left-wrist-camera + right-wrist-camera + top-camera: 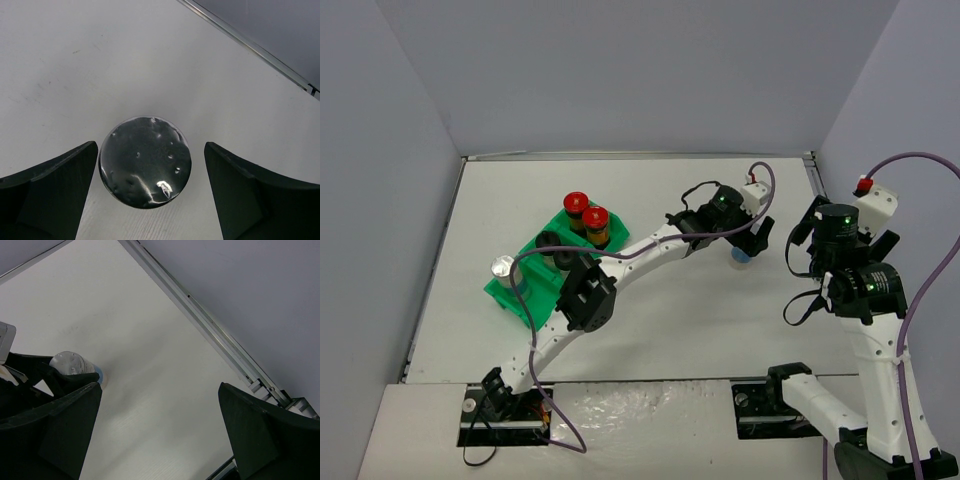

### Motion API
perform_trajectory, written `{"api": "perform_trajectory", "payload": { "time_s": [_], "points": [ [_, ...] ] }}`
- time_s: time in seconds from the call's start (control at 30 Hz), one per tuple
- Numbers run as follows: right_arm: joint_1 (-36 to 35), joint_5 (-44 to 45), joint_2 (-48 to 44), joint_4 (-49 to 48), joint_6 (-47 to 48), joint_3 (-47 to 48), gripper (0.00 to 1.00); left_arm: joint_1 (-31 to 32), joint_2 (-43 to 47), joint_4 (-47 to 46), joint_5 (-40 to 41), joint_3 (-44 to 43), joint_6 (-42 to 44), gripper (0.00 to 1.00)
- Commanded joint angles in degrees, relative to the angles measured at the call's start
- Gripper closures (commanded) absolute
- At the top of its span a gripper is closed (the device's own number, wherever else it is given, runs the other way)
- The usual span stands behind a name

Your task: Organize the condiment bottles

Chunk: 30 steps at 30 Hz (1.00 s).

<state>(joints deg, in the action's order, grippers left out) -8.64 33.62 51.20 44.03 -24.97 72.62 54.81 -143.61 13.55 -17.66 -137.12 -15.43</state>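
- Silver-capped clear jar with blue label stands right of centre, between the left gripper and its unclenched fingers, nearer one finger.
- Uneven closing could tip it.
- Right gripper gapes, empty.

Seen from above, the left gripper covers most of the small clear cylindrical jar with silver cap and blue label. Only a blue sliver shows under the fingertips. In the wrist view, the cap between the fingers hides the jar body. Far back along the arm, two small black-capped cylindrical jars are partly masked.
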Motion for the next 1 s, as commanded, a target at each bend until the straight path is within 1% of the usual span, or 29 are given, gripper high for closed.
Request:
{"api": "perform_trajectory", "payload": {
  "time_s": [0.0, 0.1, 0.43, 0.57, 0.63, 0.7, 0.73, 0.77, 0.8, 0.83, 0.87, 0.9, 0.93, 0.97],
  "points": [
    [0.29, 1.75, 0.0, -1.01, 0.76, 0.37, 0.0, 0.48, 1.84, -1.65, 1.05, -4.13, 0.04, 0.2],
    [0.29, 1.62, 0.04, -0.96, 0.63, 0.16, 0.0, 0.39, 1.93, -1.26, 1.22, -3.95, 0.3, 0.28],
    [0.29, 1.55, 0.04, -1.0, 0.89, 0.66, 0.0, 0.21, 0.75, 0.54, 1.7, -4.3, 0.69, 0.3],
    [0.29, 1.45, 0.12, -0.96, 0.8, 0.34, 0.0, 0.21, 0.61, 0.6, 2.01, -3.97, 0.83, 0.32],
    [0.29, 1.38, 0.13, -0.96, 0.8, 0.19, 0.0, 0.14, 0.54, 0.6, 2.16, -4.02, 0.84, 0.36],
    [0.29, 1.42, 0.13, -1.02, 0.8, 0.15, 0.0, 0.01, 0.53, 0.54, 2.19, -4.1, 0.84, 0.43],
    [0.29, 1.45, 0.1, -1.07, 0.8, 0.14, 0.0, -0.03, 0.54, 0.52, 2.19, -4.12, 0.85, 0.48],
    [0.29, 1.45, -0.03, -1.13, 0.8, 0.07, 0.0, 0.03, 0.6, 0.59, 2.19, -4.12, 0.91, 0.59],
    [0.29, 1.52, 0.03, -1.14, 0.8, -0.01, 0.0, 0.04, 0.69, 0.6, 2.34, -4.2, 0.92, 0.66],
    [0.29, 1.53, 0.04, -1.14, 0.8, -0.02, 0.0, 0.04, 0.77, 0.6, 2.59, -4.21, 0.92, 0.67],
    [0.29, 1.46, 0.01, -1.14, 0.8, -0.16, 0.0, 0.04, 0.89, 0.77, 2.88, -4.35, 1.03, 0.8],
    [0.29, 1.38, -0.04, -1.14, 0.8, -0.33, 0.0, 0.04, 1.02, 0.99, 3.18, -4.52, 1.16, 0.96],
    [0.29, 1.42, -0.05, -1.14, 0.87, -0.37, 0.0, 0.04, 1.12, 1.16, 3.31, -4.63, 1.25, 1.0],
    [0.29, 1.43, -0.09, -1.14, 0.87, -0.37, 0.0, 0.04, 1.52, 1.27, 3.53, -4.41, 1.41, 1.0]
  ]
}}
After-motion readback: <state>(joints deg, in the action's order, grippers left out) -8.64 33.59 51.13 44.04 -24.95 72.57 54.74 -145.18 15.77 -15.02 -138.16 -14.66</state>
